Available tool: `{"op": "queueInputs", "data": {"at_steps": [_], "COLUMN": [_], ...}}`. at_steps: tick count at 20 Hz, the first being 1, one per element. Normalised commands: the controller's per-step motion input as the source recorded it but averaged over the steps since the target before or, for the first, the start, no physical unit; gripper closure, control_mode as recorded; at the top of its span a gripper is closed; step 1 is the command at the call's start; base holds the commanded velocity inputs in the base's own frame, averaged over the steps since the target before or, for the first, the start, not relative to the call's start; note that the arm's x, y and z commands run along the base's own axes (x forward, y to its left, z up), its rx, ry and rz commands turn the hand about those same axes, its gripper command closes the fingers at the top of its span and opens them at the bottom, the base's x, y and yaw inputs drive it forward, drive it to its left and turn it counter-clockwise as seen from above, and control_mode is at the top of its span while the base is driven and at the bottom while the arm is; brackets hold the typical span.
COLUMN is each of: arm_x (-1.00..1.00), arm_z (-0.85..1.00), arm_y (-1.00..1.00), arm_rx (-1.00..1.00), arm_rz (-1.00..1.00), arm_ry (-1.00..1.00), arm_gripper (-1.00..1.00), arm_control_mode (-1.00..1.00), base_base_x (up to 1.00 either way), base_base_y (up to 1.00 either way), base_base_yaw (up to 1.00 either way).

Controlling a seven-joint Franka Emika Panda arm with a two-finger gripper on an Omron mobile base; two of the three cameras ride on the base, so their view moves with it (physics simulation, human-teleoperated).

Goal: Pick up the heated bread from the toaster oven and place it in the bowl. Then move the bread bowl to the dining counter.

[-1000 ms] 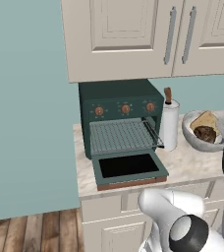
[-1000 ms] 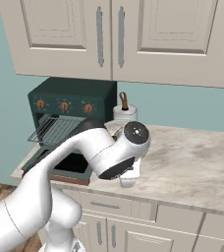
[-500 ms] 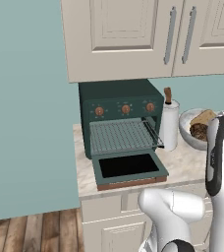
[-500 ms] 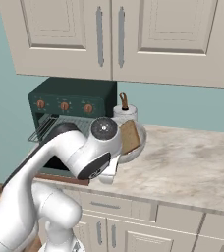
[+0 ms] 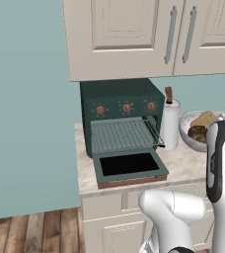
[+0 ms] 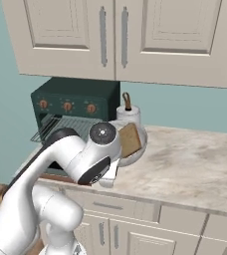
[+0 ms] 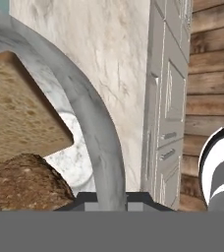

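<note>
One dark green toaster oven (image 5: 122, 129) is sitting with its door dropped open and wire rack bare. Right of the toaster oven, beyond a white canister (image 5: 169, 123), the pale grey bowl (image 7: 97, 142) is holding sliced bread (image 7: 18, 115) and a darker piece. The gripper (image 7: 111, 197) is clamping narrowly on the bowl's rim.

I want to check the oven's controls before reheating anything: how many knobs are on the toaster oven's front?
3, in a row on the toaster oven panel above the rack: left knob, middle knob, right knob. None appear hidden.
</note>
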Motion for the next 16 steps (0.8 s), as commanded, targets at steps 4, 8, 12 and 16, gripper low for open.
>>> {"op": "queueInputs", "data": {"at_steps": [4, 8, 12, 16], "arm_x": [0.00, 0.00, 0.00, 0.00], "arm_z": [0.00, 0.00, 0.00, 0.00], "arm_y": [0.00, 0.00, 0.00, 0.00], "arm_rx": [0.00, 0.00, 0.00, 0.00], "arm_rz": [0.00, 0.00, 0.00, 0.00], "arm_ry": [0.00, 0.00, 0.00, 0.00], "arm_gripper": [1.00, 1.00, 1.00, 1.00], "arm_control_mode": [1.00, 1.00, 1.00, 1.00], "base_base_x": [-0.84, -0.68, -0.29, -0.29], "base_base_y": [-0.36, -0.81, -0.78, -0.29], "base_base_yaw": [0.20, 0.18, 0.30, 0.73]}}
